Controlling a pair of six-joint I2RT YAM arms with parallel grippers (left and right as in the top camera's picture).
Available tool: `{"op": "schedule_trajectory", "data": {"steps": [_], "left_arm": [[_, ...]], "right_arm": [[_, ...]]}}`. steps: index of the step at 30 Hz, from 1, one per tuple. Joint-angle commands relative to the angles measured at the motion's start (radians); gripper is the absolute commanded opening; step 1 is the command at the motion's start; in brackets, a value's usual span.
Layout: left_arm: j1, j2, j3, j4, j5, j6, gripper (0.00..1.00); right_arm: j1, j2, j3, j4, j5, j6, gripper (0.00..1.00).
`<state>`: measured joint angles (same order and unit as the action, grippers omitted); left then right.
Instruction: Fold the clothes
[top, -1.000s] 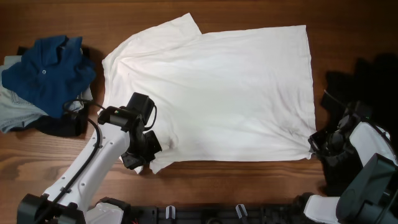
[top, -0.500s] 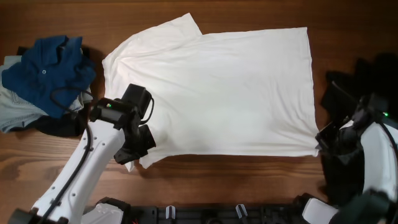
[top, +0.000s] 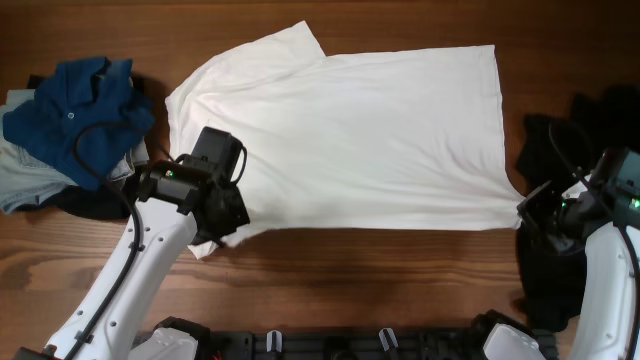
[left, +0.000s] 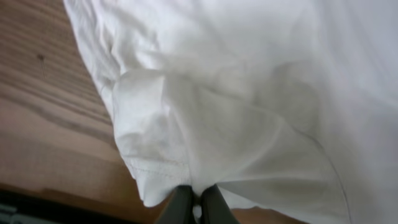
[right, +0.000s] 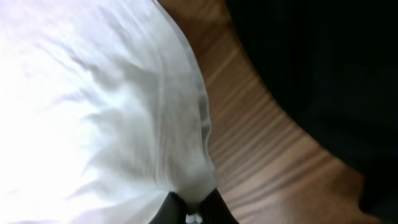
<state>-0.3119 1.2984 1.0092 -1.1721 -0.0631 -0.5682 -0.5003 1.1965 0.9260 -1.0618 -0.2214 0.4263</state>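
Looking down from overhead, I see the white shirt (top: 350, 140) spread nearly flat across the middle of the wooden table (top: 400, 285), shoulders toward my left arm and hem toward my right. The left gripper (left: 198, 198) is pinched tight on the near sleeve, with a fold of cloth bunched just above its closed tips. The right gripper (right: 191, 205) is likewise clamped on the near hem corner, the stitched edge running straight down into its jaws. Between the two holds, the near edge looks drawn fairly straight.

I judge this fabric thin, light and completely limp. It will drape from wherever I hold it, crease easily and probably slide over the wood with little drag. It has no stiffness to hold a fold line, so I expect the two ends to need carrying together and at the same height. The stitched hems and corners look like the best places to grip, since the doubled cloth gives the fingers something to bite.

A dark blue polo shirt (top: 75, 115) lies on a pile of pale cloth (top: 25, 185) just beside the left shoulder of the white shirt. A black garment heap (top: 555, 150) sits near the hem, around my right arm. Neither lies on the white shirt, but a wide swing on either side could snag or drag them.
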Motion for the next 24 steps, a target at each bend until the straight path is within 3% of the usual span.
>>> {"op": "schedule_trajectory", "data": {"steps": [1, 8, 17, 24], "left_arm": [[0.007, -0.001, 0.019, 0.081, -0.033, 0.141, 0.04], [0.007, 0.039, 0.019, 0.263, -0.072, 0.252, 0.04], [0.007, 0.106, 0.019, 0.344, -0.274, 0.251, 0.04], [0.007, 0.146, 0.019, 0.497, -0.304, 0.251, 0.04]], "right_arm": [[-0.004, 0.067, 0.022, 0.061, -0.061, 0.036, 0.04], [-0.003, 0.201, 0.022, 0.241, -0.16, 0.122, 0.04], [0.04, 0.357, 0.022, 0.475, -0.325, 0.126, 0.04], [0.114, 0.392, 0.022, 0.616, -0.293, 0.199, 0.04]]}}
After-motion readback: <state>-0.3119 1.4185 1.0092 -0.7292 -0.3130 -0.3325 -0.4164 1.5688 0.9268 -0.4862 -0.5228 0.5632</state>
